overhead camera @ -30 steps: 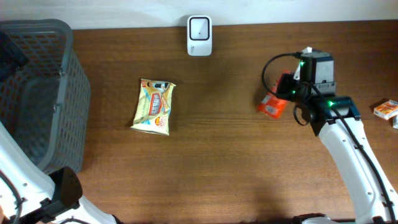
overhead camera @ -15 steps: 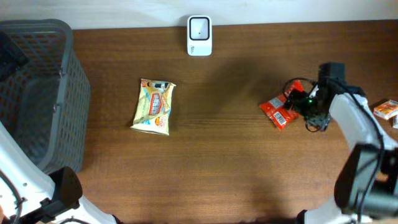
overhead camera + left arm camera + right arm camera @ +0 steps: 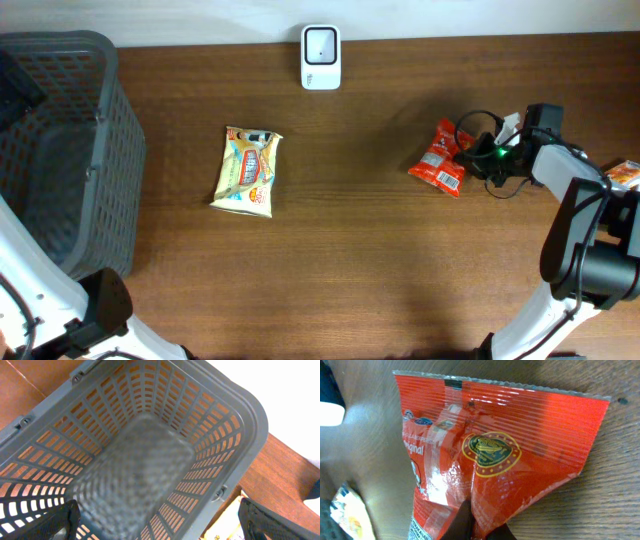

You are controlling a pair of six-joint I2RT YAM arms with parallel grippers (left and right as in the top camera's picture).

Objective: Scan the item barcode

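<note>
Two arms work over a brown wooden surface that fills the overhead view. Largest on it is a grey slotted basket, standing at the far left, and the left wrist view looks down into it. The left pincer hangs above the basket with its fingers spread wide at the two lower corners of that view, gripping nothing. Next in size, a yellow bag lies flat left of centre, between the basket and the other packet. A red bag lies on the surface right of centre, well apart from the scanner, with a pale patch at its lower end. The right pincer sits low just beside it. Its wrist view shows the dark fingertips pressed together on the bag's crinkled edge, so it is closed on the bag. The white scanner sits at the far edge near the middle. Smallest, an orange box shows at the right edge.
</note>
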